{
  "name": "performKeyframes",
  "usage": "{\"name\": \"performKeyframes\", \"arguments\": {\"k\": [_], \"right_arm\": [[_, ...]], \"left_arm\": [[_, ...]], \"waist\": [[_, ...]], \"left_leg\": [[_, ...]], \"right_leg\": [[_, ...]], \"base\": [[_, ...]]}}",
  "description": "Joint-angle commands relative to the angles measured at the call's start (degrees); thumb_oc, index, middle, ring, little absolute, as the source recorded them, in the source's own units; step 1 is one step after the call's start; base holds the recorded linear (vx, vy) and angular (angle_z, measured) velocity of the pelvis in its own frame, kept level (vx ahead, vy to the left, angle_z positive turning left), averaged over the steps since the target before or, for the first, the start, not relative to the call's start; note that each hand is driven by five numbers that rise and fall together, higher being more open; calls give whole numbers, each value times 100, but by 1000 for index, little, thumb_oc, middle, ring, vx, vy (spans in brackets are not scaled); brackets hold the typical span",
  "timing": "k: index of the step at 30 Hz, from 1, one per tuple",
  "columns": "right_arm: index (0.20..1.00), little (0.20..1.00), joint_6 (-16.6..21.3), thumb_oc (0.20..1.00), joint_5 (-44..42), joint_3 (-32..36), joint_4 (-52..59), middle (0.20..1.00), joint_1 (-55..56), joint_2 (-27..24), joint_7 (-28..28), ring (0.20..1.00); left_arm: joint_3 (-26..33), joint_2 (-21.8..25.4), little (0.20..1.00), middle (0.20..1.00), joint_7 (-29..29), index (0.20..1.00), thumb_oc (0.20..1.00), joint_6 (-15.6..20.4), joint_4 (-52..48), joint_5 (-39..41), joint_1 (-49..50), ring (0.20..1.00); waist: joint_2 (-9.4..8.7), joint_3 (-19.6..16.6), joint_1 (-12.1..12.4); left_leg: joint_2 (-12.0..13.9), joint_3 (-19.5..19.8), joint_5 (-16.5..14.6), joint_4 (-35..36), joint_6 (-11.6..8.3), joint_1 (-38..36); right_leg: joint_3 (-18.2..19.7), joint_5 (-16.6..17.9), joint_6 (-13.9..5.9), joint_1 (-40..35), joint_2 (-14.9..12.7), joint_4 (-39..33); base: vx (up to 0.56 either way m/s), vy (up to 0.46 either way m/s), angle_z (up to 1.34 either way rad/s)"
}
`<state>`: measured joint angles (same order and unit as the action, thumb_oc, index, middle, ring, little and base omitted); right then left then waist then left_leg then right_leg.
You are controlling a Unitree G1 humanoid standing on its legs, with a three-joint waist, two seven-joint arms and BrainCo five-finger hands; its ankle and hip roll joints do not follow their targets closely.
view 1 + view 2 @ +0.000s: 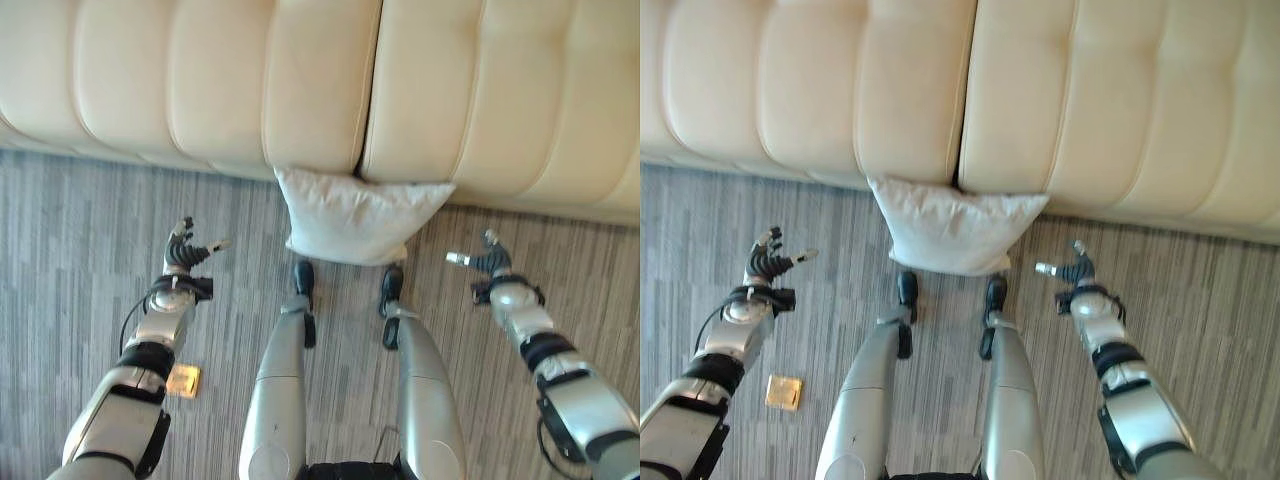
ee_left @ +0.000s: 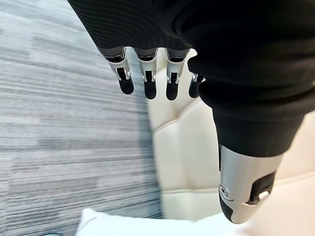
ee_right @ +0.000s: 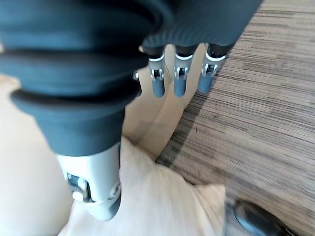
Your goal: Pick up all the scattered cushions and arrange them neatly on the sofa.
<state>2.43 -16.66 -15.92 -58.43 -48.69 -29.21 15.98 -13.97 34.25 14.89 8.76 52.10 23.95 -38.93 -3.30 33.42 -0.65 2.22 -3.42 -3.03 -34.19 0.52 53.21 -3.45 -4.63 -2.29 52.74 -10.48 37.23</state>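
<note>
A white cushion (image 1: 355, 218) leans on the floor against the front of the cream sofa (image 1: 200, 80), just below the seam between its two seats. My left hand (image 1: 185, 252) hovers over the carpet to the cushion's left, fingers relaxed and holding nothing. On the cushion's right my right hand (image 1: 484, 262) hangs at about the same height, also open and empty. Both hands are well apart from the cushion. The left wrist view catches a corner of the cushion (image 2: 113, 225), and the cushion (image 3: 157, 201) also lies past the thumb in the right wrist view.
Grey striped carpet (image 1: 80, 230) runs along the sofa's front. A small yellow square object (image 1: 184, 380) lies on the floor by my left forearm.
</note>
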Motion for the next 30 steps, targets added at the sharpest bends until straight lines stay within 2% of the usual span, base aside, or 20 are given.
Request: {"name": "performKeyframes", "arguments": {"k": [1,4,6,8,10,11,12,13,14,18,23,24,26,28,29,30], "right_arm": [[1000,1000,182,1000,-354,-327,49,1000,0,-363,352,1000],[1000,1000,179,1000,-559,-666,-142,1000,-691,-223,421,1000],[1000,1000,160,1000,-671,-752,-221,1000,-932,-92,494,1000],[1000,1000,215,1000,-1552,-796,-637,1000,-1755,680,632,1000],[1000,1000,291,1000,-1936,-985,-653,1000,-2108,1268,603,1000],[536,536,292,536,-1939,-986,-656,536,-2115,1268,604,536],[238,238,361,238,-2057,-1098,-567,238,-2205,1470,586,238],[200,200,483,200,-2164,-1208,-415,200,-2242,1663,540,200],[200,200,484,200,-2165,-1210,-412,200,-2237,1665,542,200],[200,200,709,200,-2151,-1394,247,200,-2024,1876,524,200],[200,200,823,200,-1804,-1491,941,200,-1606,1801,448,200],[200,200,893,200,-1583,-1446,1338,200,-1267,1710,442,200],[200,200,893,200,-1397,-1410,1661,200,-1051,1595,440,200],[200,200,904,200,-944,-1233,2416,200,-285,1372,372,200],[200,200,902,200,-943,-1233,2419,200,-282,1372,373,200],[200,200,913,200,-677,-1017,3020,200,380,1216,266,200]], "left_arm": [[-141,-52,1000,1000,205,1000,1000,163,118,260,-99,1000],[-473,-119,1000,1000,223,1000,1000,93,395,279,-754,1000],[-610,-202,1000,1000,220,1000,1000,43,476,267,-988,1000],[-1106,-650,1000,1000,225,1000,1000,-115,1034,388,-2076,1000],[-1320,-1041,1000,1000,270,1000,1000,-121,1079,501,-2679,1000],[-1322,-1042,1000,1000,270,1000,1000,-120,1086,503,-2690,1000],[-1397,-1152,1000,1000,302,1000,1000,-51,992,548,-2874,1000],[-1448,-1239,586,586,326,586,586,44,839,541,-2994,586],[-1448,-1239,200,200,330,200,200,44,836,540,-2990,200],[-1376,-1235,200,200,499,200,200,231,195,605,-2842,200],[-1324,-1155,200,200,617,200,200,383,-547,451,-2573,200],[-1236,-1127,200,200,676,200,200,437,-942,305,-2278,200],[-1181,-1127,200,200,695,200,200,484,-1278,224,-2017,200],[-1042,-1205,200,200,715,200,200,524,-2108,-69,-1212,200],[-1041,-1205,200,200,716,200,200,523,-2111,-70,-1209,200],[-848,-1235,200,200,686,200,200,574,-2665,-143,-536,200]], "waist": [[167,-409,-80],[213,-367,-91],[239,-366,-99],[362,-365,-87],[417,-367,-63],[419,-367,-66],[436,-368,-60],[449,-369,-66],[452,-368,-71],[403,-453,-72],[370,-528,-82],[362,-564,-89],[356,-590,-86],[352,-630,-99],[352,-625,-100],[328,-705,-116]], "left_leg": [[232,-11,-784,-698,-271,184],[200,69,-894,-1178,-230,845],[205,90,-932,-1275,-217,991],[106,126,-1011,-1610,-205,1426],[40,192,-992,-1656,-196,1535],[37,195,-992,-1658,-196,1541],[25,216,-967,-1625,-206,1532],[-2,246,-921,-1553,-218,1491],[-5,250,-917,-1546,-219,1485],[-15,299,-785,-1271,-268,1247],[13,310,-639,-749,-338,768],[25,295,-531,-385,-380,390],[15,298,-475,-159,-405,127],[16,307,-358,391,-445,-589],[16,308,-356,396,-445,-598],[18,287,-292,779,-477,-1150]], "right_leg": [[395,-680,-157,65,64,466],[506,-896,-41,764,114,1057],[538,-950,-6,945,131,1179],[616,-1136,82,1440,167,1648],[617,-1167,116,1546,159,1760],[614,-1169,116,1551,155,1764],[604,-1173,118,1564,159,1776],[556,-1165,127,1512,154,1743],[551,-1164,128,1503,151,1737],[459,-1096,113,1269,180,1542],[361,-977,46,831,209,1170],[316,-923,25,457,217,853],[272,-874,-3,208,222,658],[186,-787,-63,-472,212,179],[184,-786,-63,-482,212,175],[93,-694,-118,-1028,199,-217]], "base": [[-8,-63,-2],[25,-41,0],[33,-46,6],[40,-78,9],[21,-96,9],[12,-82,7],[1,-65,10],[0,-65,13],[-3,-57,10],[3,-34,10],[-6,-11,6],[-13,-2,8],[4,-9,6],[0,0,0],[57,2,3],[6,12,5]]}}
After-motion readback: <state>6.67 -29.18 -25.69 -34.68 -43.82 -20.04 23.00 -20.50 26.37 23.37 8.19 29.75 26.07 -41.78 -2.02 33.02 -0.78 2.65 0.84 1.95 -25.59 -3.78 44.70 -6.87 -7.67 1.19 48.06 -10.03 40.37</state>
